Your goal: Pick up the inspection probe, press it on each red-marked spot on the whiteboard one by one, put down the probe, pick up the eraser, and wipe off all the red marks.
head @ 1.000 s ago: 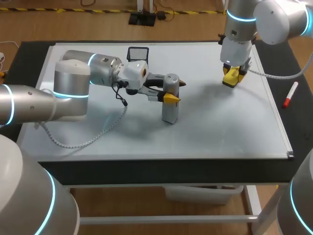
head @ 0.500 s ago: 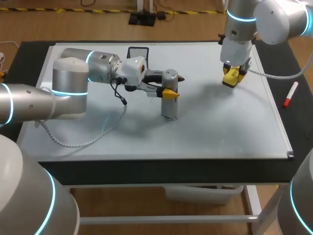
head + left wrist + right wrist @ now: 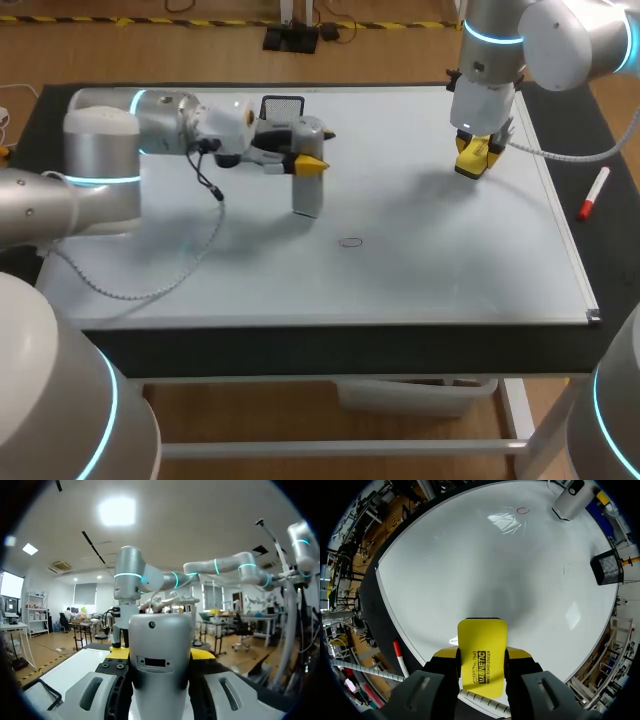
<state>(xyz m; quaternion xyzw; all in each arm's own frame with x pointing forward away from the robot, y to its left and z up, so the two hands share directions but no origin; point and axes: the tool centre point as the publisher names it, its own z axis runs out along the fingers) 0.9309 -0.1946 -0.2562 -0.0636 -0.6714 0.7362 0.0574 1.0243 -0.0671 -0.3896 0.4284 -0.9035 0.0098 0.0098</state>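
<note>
Clearly, the left pincer (image 3: 308, 162) is clamped on the grey probe (image 3: 308, 195), a finger against each side. It holds the probe upright over the back left part of the whiteboard (image 3: 440, 270), near a black mesh basket (image 3: 282, 105). A red ring mark (image 3: 350, 242) sits nearer the front, apart from the probe. The right pincer (image 3: 478, 158) grips the yellow eraser (image 3: 481, 645) above the board's far right. A red marker (image 3: 595, 193) lies on the table (image 3: 300, 350) beside the board.

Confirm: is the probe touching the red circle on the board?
Apart. The head view shows bare board between the probe and the red circle.
</note>
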